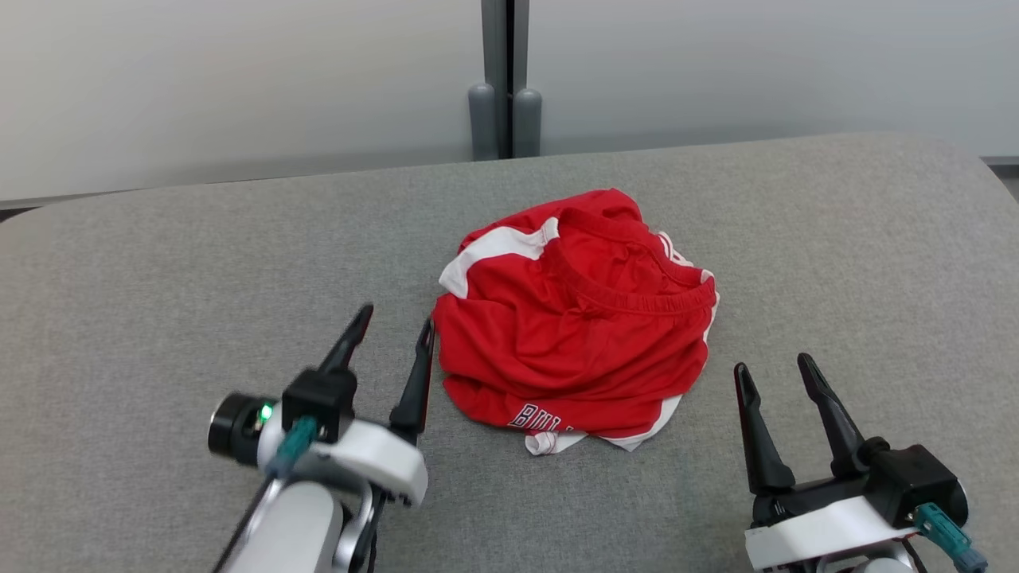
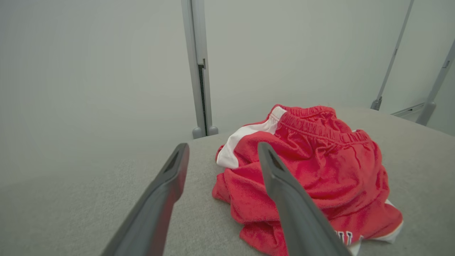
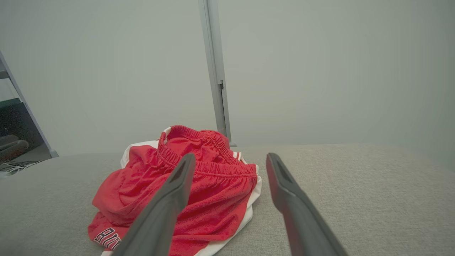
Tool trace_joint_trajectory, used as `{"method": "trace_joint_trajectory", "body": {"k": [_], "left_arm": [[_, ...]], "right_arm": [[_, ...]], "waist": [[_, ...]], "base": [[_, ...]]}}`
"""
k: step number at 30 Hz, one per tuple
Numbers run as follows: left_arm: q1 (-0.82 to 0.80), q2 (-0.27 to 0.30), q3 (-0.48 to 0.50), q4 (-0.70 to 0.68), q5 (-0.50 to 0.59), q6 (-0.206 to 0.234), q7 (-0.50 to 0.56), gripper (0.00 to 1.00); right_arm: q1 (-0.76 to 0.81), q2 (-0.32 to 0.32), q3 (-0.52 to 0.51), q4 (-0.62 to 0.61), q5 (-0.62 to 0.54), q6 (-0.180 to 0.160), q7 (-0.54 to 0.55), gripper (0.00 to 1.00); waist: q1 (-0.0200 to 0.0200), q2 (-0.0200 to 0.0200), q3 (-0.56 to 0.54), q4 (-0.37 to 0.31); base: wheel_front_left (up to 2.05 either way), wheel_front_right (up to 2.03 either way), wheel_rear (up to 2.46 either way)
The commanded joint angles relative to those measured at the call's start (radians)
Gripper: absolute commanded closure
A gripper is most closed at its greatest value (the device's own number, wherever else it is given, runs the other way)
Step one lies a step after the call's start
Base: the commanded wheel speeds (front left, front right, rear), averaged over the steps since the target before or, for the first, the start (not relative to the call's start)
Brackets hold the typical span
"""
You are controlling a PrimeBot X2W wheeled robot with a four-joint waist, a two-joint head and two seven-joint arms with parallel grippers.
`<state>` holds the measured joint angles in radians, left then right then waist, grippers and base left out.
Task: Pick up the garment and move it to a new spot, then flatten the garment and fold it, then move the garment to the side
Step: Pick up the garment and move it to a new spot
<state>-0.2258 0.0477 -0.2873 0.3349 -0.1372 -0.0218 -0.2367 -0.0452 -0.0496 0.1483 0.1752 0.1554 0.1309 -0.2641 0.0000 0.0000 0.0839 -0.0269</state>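
A crumpled pair of red shorts [image 1: 577, 318] with white trim and an elastic waistband lies in a heap on the grey padded table [image 1: 159, 278]. The same shorts [image 2: 312, 170] fill the right half of the left wrist view, and the shorts [image 3: 199, 192] lie left of centre in the right wrist view. My left gripper [image 1: 398, 322] stands open just left of the heap, its right finger close beside the cloth's edge. Open too, my right gripper [image 1: 771, 362] sits to the lower right of the heap, apart from it. Nothing is between either pair of fingers.
A grey post [image 1: 503, 79] with two rounded feet stands against the pale wall behind the table. The table's far edge curves down at both corners. A shelf frame [image 3: 14, 106] shows at the left of the right wrist view.
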Motion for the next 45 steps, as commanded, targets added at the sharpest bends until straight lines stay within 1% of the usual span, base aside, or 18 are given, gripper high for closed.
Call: {"method": "trace_joint_trajectory", "body": {"k": [1, 4, 7, 10, 12, 13, 16, 19, 25, 27, 29, 30, 31, 32, 35, 37, 45], "left_arm": [[-0.081, 0.004, -0.035, 0.029, -0.030, 0.021, 0.035, 0.00], [-0.206, 0.004, -0.128, 0.068, -0.089, 0.047, 0.106, 0.00], [-0.309, 0.006, -0.212, 0.085, -0.127, 0.067, 0.124, 0.00], [-0.384, 0.006, -0.264, 0.134, -0.148, 0.081, 0.135, 0.00], [-0.429, 0.006, -0.286, 0.179, -0.157, 0.091, 0.138, 0.00], [-0.429, 0.006, -0.286, 0.179, -0.157, 0.091, 0.138, 0.00], [-0.483, 0.005, -0.318, 0.249, -0.157, 0.102, 0.140, 0.00], [-0.528, 0.005, -0.343, 0.307, -0.179, 0.107, 0.131, 0.00], [-0.590, 0.005, -0.385, 0.434, -0.193, 0.142, 0.118, 0.00], [-0.594, 0.005, -0.393, 0.470, -0.205, 0.138, 0.120, 0.00], [-0.592, 0.005, -0.405, 0.502, -0.222, 0.124, 0.131, 0.00], [-0.591, 0.005, -0.411, 0.517, -0.230, 0.116, 0.135, 0.29], [-0.589, 0.005, -0.416, 0.529, -0.241, 0.108, 0.138, 0.76], [-0.586, 0.004, -0.420, 0.538, -0.258, 0.094, 0.147, 1.00], [-0.572, 0.005, -0.429, 0.543, -0.319, 0.050, 0.160, 1.00], [-0.567, 0.004, -0.442, 0.539, -0.349, 0.036, 0.156, 1.00], [-0.564, 0.005, -0.501, 0.555, -0.433, 0.034, 0.139, 1.00]], "right_arm": [[-0.023, -0.003, -0.002, 0.004, -0.005, 0.000, 0.000, 0.00], [-0.040, -0.002, -0.010, 0.009, -0.008, 0.000, 0.000, 0.00], [-0.063, -0.002, -0.003, 0.015, -0.008, 0.000, 0.000, 0.00], [-0.076, -0.002, -0.002, 0.021, 0.002, 0.000, 0.000, 0.00], [-0.082, -0.002, 0.000, 0.025, 0.010, 0.000, 0.000, 0.00], [-0.082, -0.002, 0.000, 0.025, 0.010, 0.000, 0.000, 0.00], [-0.092, -0.002, 0.004, 0.032, 0.020, 0.000, 0.000, 0.00], [-0.098, -0.002, 0.007, 0.035, 0.026, 0.000, 0.000, 0.00], [-0.104, -0.002, 0.024, 0.042, 0.044, 0.000, 0.000, 0.00], [-0.103, -0.002, 0.020, 0.039, 0.048, 0.000, 0.000, 0.00], [-0.097, -0.001, 0.017, 0.039, 0.052, 0.000, 0.000, 0.00], [-0.094, -0.002, 0.018, 0.041, 0.054, 0.000, 0.000, 0.00], [-0.092, -0.002, 0.019, 0.043, 0.054, 0.000, 0.000, 0.00], [-0.091, -0.002, 0.020, 0.044, 0.056, 0.000, 0.000, 0.00], [-0.094, -0.002, 0.022, 0.044, 0.061, 0.000, 0.000, 0.00], [-0.100, -0.002, 0.028, 0.043, 0.062, 0.000, 0.000, 0.00], [-0.114, -0.002, 0.043, 0.049, 0.068, 0.000, -0.001, 0.00]], "waist": [[0.0000, 0.0000, 0.043, -0.034], [0.0000, 0.0000, 0.083, -0.061], [0.0000, 0.0000, 0.120, -0.089], [0.0000, 0.0000, 0.142, -0.115], [0.0000, 0.0000, 0.152, -0.129], [0.0000, 0.0000, 0.152, -0.129], [0.0000, 0.0000, 0.166, -0.143], [0.0000, 0.0000, 0.174, -0.149], [0.0000, 0.0000, 0.181, -0.153], [0.0000, 0.0000, 0.180, -0.146], [0.0000, 0.0000, 0.176, -0.135], [0.0000, 0.0000, 0.174, -0.131], [0.0000, 0.0000, 0.171, -0.126], [0.0000, 0.0000, 0.169, -0.122], [0.0000, 0.0000, 0.163, -0.109], [0.0000, 0.0000, 0.160, -0.105], [0.0000, 0.0000, 0.151, -0.129]], "base": [[0.00, 0.00, 0.00], [0.00, 0.00, 0.00], [0.00, 0.00, 0.00], [0.00, 0.00, 0.00], [0.00, 0.00, 0.00], [0.00, 0.00, 0.00], [0.00, 0.00, 0.00], [0.00, 0.00, 0.00], [0.00, 0.00, 0.00], [0.00, 0.00, 0.00], [0.00, 0.00, 0.00], [0.00, 0.00, 0.00], [0.00, 0.00, 0.00], [0.00, 0.00, 0.00], [0.00, 0.00, 0.00], [0.00, 0.00, 0.00], [0.00, 0.00, 0.00]]}}
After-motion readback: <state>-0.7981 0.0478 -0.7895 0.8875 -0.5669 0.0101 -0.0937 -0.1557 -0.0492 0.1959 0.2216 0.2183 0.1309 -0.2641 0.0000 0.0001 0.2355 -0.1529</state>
